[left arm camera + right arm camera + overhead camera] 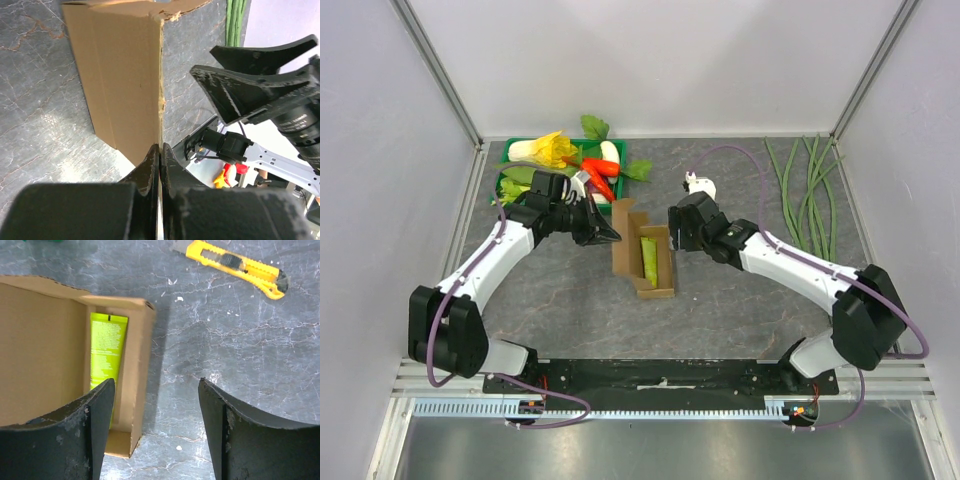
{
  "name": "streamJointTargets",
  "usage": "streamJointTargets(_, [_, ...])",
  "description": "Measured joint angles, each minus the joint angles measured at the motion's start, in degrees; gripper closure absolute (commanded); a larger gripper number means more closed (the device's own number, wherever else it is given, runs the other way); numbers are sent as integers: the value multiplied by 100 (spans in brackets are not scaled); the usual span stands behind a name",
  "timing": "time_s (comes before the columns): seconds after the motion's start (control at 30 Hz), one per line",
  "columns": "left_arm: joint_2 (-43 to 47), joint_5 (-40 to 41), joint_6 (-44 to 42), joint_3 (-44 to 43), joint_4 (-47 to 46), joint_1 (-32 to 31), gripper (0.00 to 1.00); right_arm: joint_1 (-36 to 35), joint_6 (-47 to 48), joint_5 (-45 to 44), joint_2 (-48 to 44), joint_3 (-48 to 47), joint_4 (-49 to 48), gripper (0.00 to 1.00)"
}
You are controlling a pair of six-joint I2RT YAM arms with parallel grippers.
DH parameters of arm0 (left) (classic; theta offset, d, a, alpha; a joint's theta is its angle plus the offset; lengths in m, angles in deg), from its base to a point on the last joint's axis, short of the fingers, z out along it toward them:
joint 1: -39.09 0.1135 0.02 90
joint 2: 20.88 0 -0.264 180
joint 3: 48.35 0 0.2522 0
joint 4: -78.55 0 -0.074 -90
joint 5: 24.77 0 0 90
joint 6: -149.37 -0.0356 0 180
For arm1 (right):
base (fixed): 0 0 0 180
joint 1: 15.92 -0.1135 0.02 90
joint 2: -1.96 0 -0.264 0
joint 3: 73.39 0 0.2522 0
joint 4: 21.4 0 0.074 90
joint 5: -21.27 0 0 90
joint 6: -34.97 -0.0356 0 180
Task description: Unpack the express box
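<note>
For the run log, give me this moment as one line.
express box: flaps open, green tube inside | left gripper: shut on flap | right gripper: open, over box edge | utility knife: on table

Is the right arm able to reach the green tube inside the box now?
Probably yes. The box is open, the tube lies uncovered, and the open right gripper hangs just beside it. The left gripper only pinches a flap.

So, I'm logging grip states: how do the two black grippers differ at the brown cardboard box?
The left gripper is shut, pinching a flap of the small brown cardboard express box; the right gripper is open, holding nothing. The left grips the box from one side; the right hovers over its opposite wall. Both are black.
</note>
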Motion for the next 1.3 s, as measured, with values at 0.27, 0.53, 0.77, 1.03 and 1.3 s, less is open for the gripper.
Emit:
streamJointTargets(0.27, [11, 2, -205, -26, 330, 0, 95, -33, 205, 378, -170, -20, -146, 41])
streamJointTargets(0.53, [11, 59, -503, -31, 671, 155, 70, -470, 214, 730, 546, -323, -199, 44])
streamJointTargets(0.77, [105, 492, -935, 15, 1091, 332, 62, -675, -2, 809, 1351, -654, -98, 41])
streamJointTargets(1.03, [210, 1093, -1298, 153, 1335, 387, 60, -844, -125, 745, 1934, -1062, 254, 41])
streamJointTargets(1.3, [251, 1412, -1480, 271, 1458, 391, 59, -1139, -234, 280, 2389, -1517, 754, 44])
